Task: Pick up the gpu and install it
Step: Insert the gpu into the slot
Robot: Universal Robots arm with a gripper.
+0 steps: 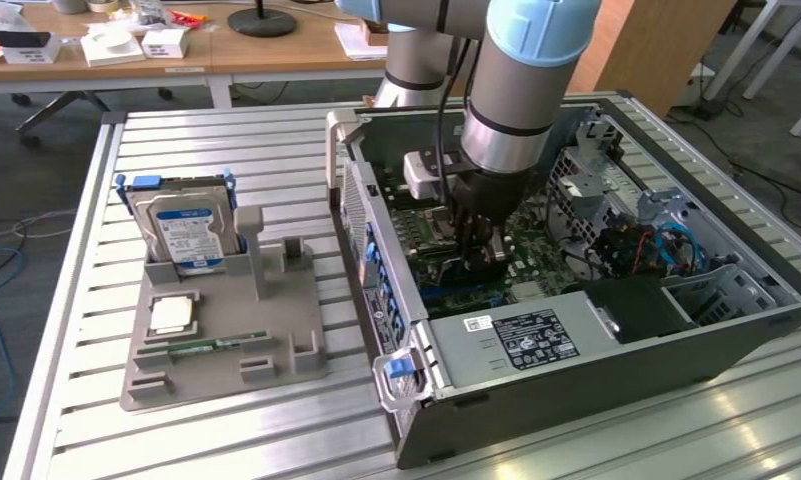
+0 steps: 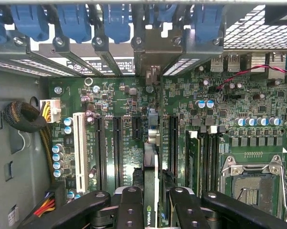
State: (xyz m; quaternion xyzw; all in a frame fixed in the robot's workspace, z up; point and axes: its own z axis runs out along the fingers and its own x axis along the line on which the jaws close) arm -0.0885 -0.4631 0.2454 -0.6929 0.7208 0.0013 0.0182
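Okay, counts first: one open computer case (image 1: 614, 340) on the slatted tabletop (image 1: 80, 440), one grey parts holder (image 1: 227, 340) beside it on the exterior view's left, with one hard drive (image 1: 184, 228) standing upright in it and one RAM stick (image 1: 220, 344) standing on its long edge near its front. Inside the case, one motherboard (image 2: 119, 102), one empty CPU socket (image 2: 250, 183), one white expansion slot (image 2: 79, 143), several black ones next to it.

My end effector (image 2: 151, 202) is down inside the case, fingers (image 2: 129, 210) partly closed on the gpu (image 2: 151, 176), one on each side. The gpu sits edge-on between them, upright over the motherboard's slot area, lined up with a black slot. Probably touching the slot, but I can't tell from here.
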